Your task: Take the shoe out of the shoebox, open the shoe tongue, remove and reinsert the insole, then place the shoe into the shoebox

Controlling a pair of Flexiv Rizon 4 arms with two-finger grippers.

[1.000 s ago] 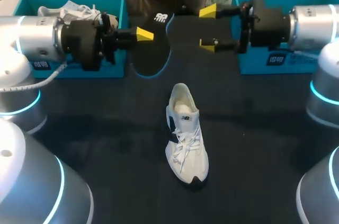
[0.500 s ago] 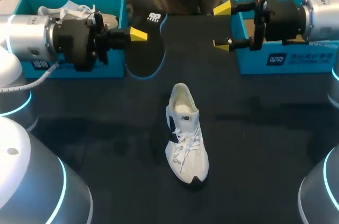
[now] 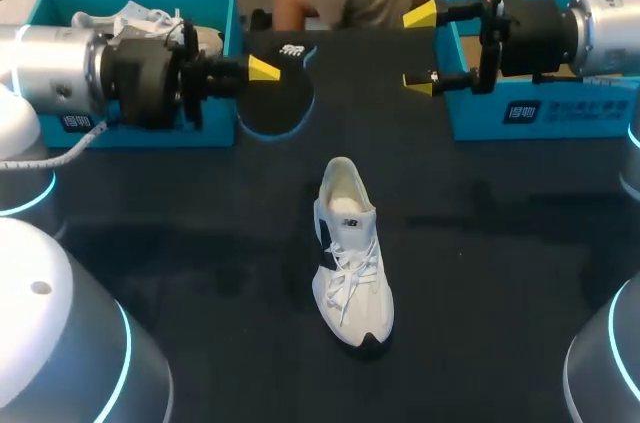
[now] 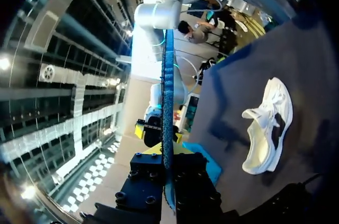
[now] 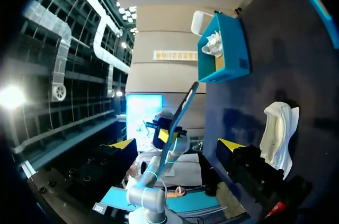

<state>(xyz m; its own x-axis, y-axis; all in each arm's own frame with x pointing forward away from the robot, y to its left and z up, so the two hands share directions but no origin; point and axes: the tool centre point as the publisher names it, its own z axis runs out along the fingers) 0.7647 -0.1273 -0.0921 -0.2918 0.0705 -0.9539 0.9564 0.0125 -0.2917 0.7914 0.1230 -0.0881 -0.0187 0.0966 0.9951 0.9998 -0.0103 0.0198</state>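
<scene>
clamping insole, left end effector has barely moved.

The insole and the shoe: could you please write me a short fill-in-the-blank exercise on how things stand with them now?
The insole clamped in the left gripper is ____ in colour. The right gripper is ____, holding nothing. The shoe lying on the table is ____ in colour.
Missing words: black; open; white.

Marks are seen on the insole, the left shoebox and the right shoebox, and they can be read.
</scene>
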